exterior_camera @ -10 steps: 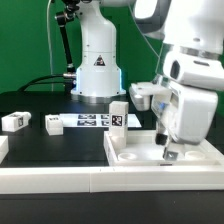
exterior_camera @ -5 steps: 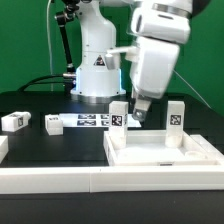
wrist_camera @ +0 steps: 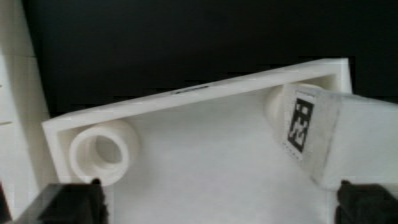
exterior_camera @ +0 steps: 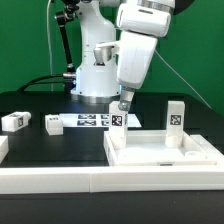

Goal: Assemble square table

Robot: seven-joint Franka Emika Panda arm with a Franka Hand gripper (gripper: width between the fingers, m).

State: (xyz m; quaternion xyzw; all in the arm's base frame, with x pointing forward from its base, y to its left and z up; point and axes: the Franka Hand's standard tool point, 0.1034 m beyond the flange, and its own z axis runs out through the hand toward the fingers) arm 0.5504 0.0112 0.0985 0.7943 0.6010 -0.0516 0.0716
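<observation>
The square table's white top point(exterior_camera: 165, 152) lies at the exterior view's right, rim up. One tagged leg point(exterior_camera: 177, 117) stands upright on its right side. Another leg point(exterior_camera: 116, 119) stands upright at its far left corner. Two loose legs point(exterior_camera: 14, 121) point(exterior_camera: 52, 124) lie on the black table at the left. My gripper point(exterior_camera: 124, 105) hangs open and empty just above the far-left leg. In the wrist view my gripper point(wrist_camera: 217, 205) is spread wide over the bare top point(wrist_camera: 196, 150), between a round socket point(wrist_camera: 102, 150) and a tagged leg point(wrist_camera: 320, 125).
The marker board point(exterior_camera: 88, 121) lies flat to the right of the loose legs. A long white border wall point(exterior_camera: 90, 182) runs along the front edge. The robot's base point(exterior_camera: 97, 70) stands at the back, with cables on the exterior view's left.
My gripper opened, let go of the leg on the top's right side, and moved up and to the exterior view's left. That leg now stands alone.
</observation>
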